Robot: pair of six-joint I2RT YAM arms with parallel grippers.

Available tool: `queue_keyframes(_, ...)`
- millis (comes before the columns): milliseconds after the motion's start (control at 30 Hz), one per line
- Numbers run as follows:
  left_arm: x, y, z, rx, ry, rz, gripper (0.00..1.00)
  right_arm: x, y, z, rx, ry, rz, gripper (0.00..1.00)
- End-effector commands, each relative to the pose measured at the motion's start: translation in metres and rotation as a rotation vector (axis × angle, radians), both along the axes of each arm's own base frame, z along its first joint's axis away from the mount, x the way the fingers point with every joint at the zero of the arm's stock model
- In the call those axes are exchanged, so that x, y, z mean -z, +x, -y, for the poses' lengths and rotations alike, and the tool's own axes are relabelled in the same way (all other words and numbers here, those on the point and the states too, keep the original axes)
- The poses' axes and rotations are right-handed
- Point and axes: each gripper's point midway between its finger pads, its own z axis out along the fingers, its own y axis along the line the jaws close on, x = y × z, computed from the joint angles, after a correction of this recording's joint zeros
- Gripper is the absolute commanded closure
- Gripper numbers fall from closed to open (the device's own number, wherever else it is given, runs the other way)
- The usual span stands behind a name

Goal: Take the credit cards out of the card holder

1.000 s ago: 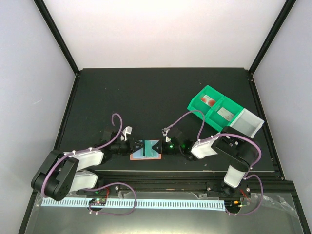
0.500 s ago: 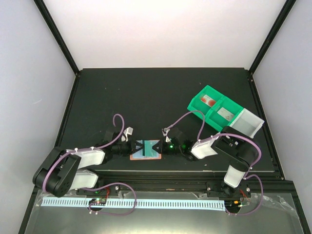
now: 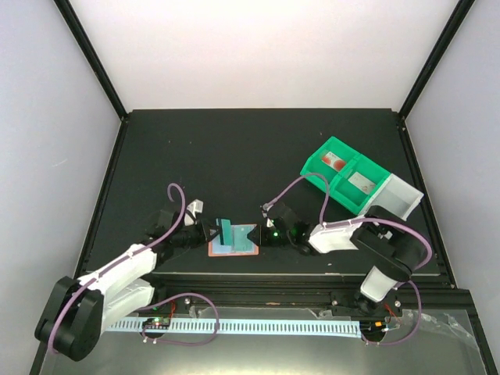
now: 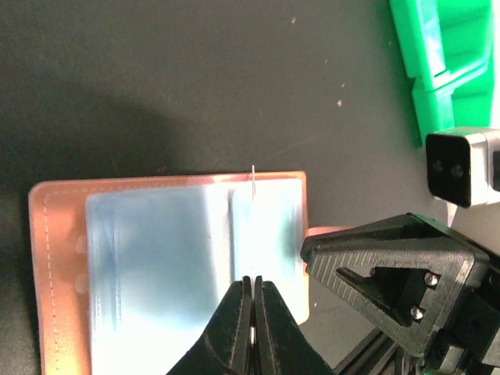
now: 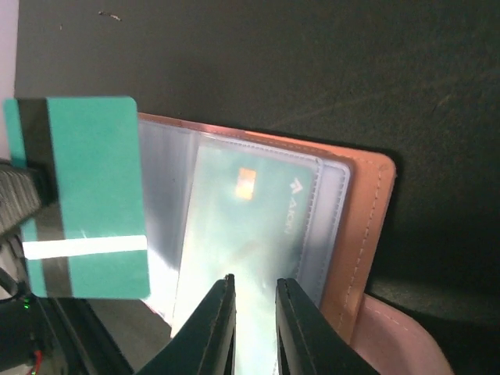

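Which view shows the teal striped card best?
Right wrist: the teal card faces it flat, dark stripe visible. Left wrist shows only its thin edge in the left gripper. Top view shows a small upright sliver over the holder.

Left arm [image 3: 125,266]: white shells, chunky black round joints.
Right arm [image 3: 337,237]: same white-and-black build, and there's a green light [image 3: 274,233] near the wrist.
Cables [image 3: 173,205]: purple, looping off both arms.
Left gripper [image 4: 251,283]: matte black, tapered fingers.
Right gripper [image 5: 255,283]: black angular frame, silver screws [image 4: 415,312], white camera box [image 4: 462,166] behind.
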Motion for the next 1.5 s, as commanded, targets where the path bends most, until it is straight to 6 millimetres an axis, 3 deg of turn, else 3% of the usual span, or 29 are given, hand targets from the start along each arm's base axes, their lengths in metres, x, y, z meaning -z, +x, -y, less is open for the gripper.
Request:
queue_keyframes(0,-0.021,0.011,-0.012,-0.045,0.055,0.038,0.98,-0.024,0.014,0.005,-0.033,-0.084,0.137,0.81)
queue_keyframes(200,-0.047,0.010,-0.013,-0.081,0.011,0.051,0.98,-0.086,0.025,0.002,-0.121,-0.078,0.384,0.77)
queue_keyframes(333,-0.063,0.010,-0.014,-0.102,-0.001,0.017,0.98,-0.127,0.027,-0.001,-0.191,-0.068,0.666,0.76)
queue_keyframes(400,-0.070,0.008,-0.012,-0.108,-0.031,-0.009,0.98,-0.141,0.018,-0.004,-0.261,-0.030,0.852,0.76)
queue_keyframes(500,-0.082,0.004,-0.001,-0.089,-0.124,-0.040,0.98,-0.154,-0.013,-0.011,-0.410,-0.030,1.212,0.77)
queue_keyframes(600,-0.091,0.000,0.001,-0.103,-0.179,-0.069,0.98,-0.156,-0.030,-0.015,-0.501,-0.114,1.464,0.77)
queue_keyframes(833,-0.100,-0.009,-0.001,-0.155,-0.249,-0.123,0.98,-0.157,-0.045,-0.027,-0.652,-0.219,1.692,0.72)
queue_keyframes(1167,-0.101,-0.016,-0.003,-0.183,-0.275,-0.185,0.98,-0.148,-0.044,-0.035,-0.709,-0.312,1.732,0.57)
queue_keyframes(1467,-0.103,-0.021,-0.004,-0.199,-0.295,-0.207,0.98,-0.136,-0.053,-0.045,-0.776,-0.378,1.774,0.57)
